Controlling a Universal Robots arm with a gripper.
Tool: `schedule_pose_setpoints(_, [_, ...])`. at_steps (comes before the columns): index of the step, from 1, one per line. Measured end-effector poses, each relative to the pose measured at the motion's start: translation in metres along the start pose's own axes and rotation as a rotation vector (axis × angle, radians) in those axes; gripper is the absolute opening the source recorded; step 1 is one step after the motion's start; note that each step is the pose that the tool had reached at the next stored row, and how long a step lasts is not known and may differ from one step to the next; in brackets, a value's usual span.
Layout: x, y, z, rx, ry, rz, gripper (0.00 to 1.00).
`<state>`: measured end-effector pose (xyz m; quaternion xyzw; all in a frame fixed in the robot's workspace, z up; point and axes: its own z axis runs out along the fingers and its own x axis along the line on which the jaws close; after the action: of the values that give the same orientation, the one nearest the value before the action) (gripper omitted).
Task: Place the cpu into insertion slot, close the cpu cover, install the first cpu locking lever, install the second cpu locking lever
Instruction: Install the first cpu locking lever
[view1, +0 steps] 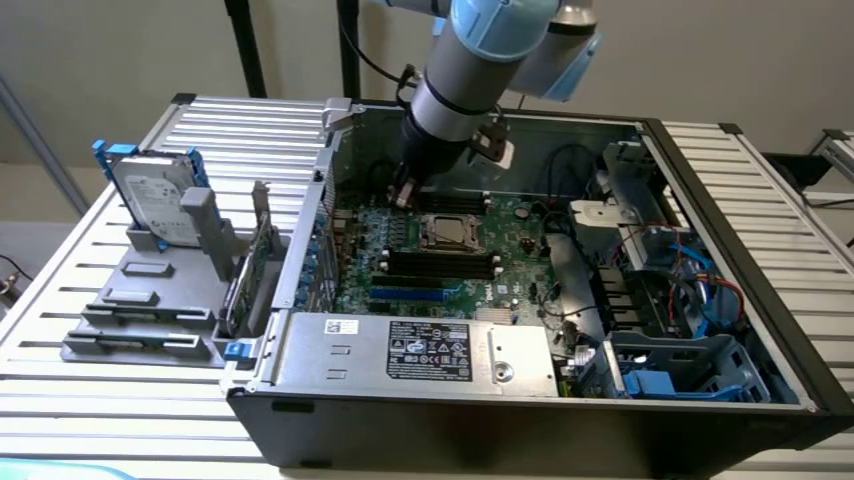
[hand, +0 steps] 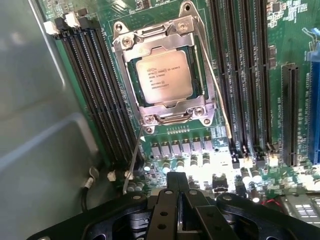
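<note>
The arm (view1: 481, 60) reaches down into an open computer case (view1: 710, 215) that stands on a slatted table (view1: 80, 385). The end effector (view1: 403, 193) hangs low over the green board (view1: 523, 212), near the case's wall on the exterior view's left. The cpu (view1: 450, 232) lies just beside the end effector, off its tip toward the exterior view's right and nearer the camera. It sits flat in the middle of the board. Black memory strips (view1: 441, 265) lie on the far side of the cpu from the end effector, and a grey labelled box (view1: 414, 350) lies farther that way again. A hard drive (view1: 150, 195) stands outside the case, well apart from the end effector on the exterior view's left.

In the wrist view, the end effector (hand: 178, 176) has its fingers (hand: 169, 187) pressed together with nothing between them. The cpu (hand: 164, 76) lies straight ahead of the fingertips, apart from them, seated in the insertion slot (hand: 131, 82). The slot's dark edge shows around the chip. The cpu cover (hand: 155, 39) lies flat over the chip's border, and the chip's face shows through its cut-out. One thin locking lever (hand: 216, 85) runs along one side of the cover. A second lever (hand: 132, 160) slants from the cover's near corner toward the end effector. Whether either is latched I cannot tell. A row of small silver components (hand: 180, 150) stands between the cover and the fingertips.
</note>
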<state>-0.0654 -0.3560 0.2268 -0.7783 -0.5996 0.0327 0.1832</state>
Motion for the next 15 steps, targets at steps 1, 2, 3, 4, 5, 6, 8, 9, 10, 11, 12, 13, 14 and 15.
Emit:
schedule_pose_setpoints(1, [-0.0001, -0.0003, 0.0001, -0.0001, 0.0081, 0.007, 0.11])
schedule_pose_setpoints(2, [-0.0002, -0.0006, 0.0002, -0.0005, 0.0156, 0.016, 0.11])
schedule_pose_setpoints(3, [-0.0002, -0.0008, 0.0002, -0.0014, 0.0234, 0.025, 0.11])
schedule_pose_setpoints(4, [-0.0003, -0.0010, 0.0003, -0.0024, 0.0300, 0.035, 0.11])
schedule_pose_setpoints(5, [-0.0003, -0.0011, 0.0003, -0.0036, 0.0359, 0.046, 0.11])
schedule_pose_setpoints(6, [-0.0003, -0.0013, 0.0003, -0.0049, 0.0417, 0.056, 0.11])
schedule_pose_setpoints(8, [-0.0003, -0.0016, -0.0002, -0.0063, 0.0538, 0.074, 0.11])
schedule_pose_setpoints(9, [-0.0003, -0.0019, -0.0007, -0.0057, 0.0599, 0.081, 0.11])
schedule_pose_setpoints(10, [-0.0003, -0.0023, -0.0013, -0.0044, 0.0663, 0.087, 0.11])
schedule_pose_setpoints(11, [-0.0004, -0.0027, -0.0020, -0.0029, 0.0725, 0.092, 0.11])
schedule_pose_setpoints(12, [-0.0005, -0.0033, -0.0029, -0.0011, 0.0789, 0.097, 0.11])
schedule_pose_setpoints(13, [-0.0007, -0.0037, -0.0038, 0.0008, 0.0844, 0.100, 0.11])
schedule_pose_setpoints(14, [-0.0010, -0.0044, -0.0048, 0.0029, 0.0893, 0.103, 0.11])
schedule_pose_setpoints(15, [-0.0016, -0.0051, -0.0057, 0.0046, 0.0932, 0.104, 0.11])
